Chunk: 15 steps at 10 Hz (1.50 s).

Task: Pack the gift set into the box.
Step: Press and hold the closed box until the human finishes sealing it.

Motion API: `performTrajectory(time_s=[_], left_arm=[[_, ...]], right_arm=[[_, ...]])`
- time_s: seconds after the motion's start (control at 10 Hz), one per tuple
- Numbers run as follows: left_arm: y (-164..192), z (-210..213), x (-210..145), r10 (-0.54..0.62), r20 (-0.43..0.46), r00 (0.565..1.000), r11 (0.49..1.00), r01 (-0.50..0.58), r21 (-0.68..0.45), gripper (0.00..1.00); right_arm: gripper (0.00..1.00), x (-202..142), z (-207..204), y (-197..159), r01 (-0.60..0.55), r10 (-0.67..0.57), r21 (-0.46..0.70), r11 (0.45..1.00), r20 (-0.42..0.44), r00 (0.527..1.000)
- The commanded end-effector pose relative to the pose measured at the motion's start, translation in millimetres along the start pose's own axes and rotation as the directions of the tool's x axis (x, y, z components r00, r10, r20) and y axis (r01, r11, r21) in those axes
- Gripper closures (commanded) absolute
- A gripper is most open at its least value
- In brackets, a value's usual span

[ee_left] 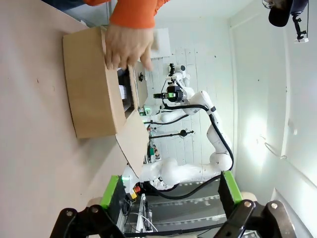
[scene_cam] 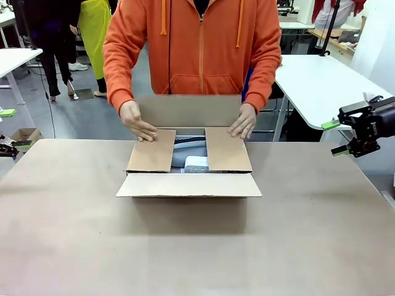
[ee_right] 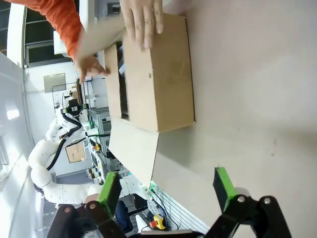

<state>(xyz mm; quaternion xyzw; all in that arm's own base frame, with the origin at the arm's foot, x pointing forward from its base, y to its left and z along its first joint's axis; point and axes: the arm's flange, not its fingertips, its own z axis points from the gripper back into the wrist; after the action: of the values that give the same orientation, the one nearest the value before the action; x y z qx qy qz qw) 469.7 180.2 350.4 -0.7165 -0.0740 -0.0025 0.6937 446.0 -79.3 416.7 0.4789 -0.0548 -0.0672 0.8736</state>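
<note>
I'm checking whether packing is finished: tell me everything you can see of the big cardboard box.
The box is plain brown cardboard, rectangular, standing upright on the table. Its two side flaps are folded inward, leaving a gap where grey and white contents show. The near flap lies outward, the far flap stands up. The person's hands rest one on each side flap.

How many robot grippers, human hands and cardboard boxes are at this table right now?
Robot grippers: 2, the left gripper and the right gripper
Person's hands: 2
Large cardboard box: 1
Total: 5
</note>
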Motion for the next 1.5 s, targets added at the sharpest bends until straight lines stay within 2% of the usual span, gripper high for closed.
performTrajectory(time_s=[0.0, 1.4], left_arm=[[-1.0, -1.6, -4.4, -0.020, 0.000, 1.000, 1.000, 0.020, 0.007, 0.00], [-1.0, -1.6, -4.4, -0.020, 0.000, 1.000, 1.000, 0.020, 0.007, 0.00]], right_arm=[[0.00, -0.8, 0.6, -1.0, -0.027, 0.026, 0.022, 0.999, 0.007, 1.000], [0.00, -0.8, 0.6, -1.0, -0.027, 0.026, 0.022, 0.999, 0.007, 1.000]])
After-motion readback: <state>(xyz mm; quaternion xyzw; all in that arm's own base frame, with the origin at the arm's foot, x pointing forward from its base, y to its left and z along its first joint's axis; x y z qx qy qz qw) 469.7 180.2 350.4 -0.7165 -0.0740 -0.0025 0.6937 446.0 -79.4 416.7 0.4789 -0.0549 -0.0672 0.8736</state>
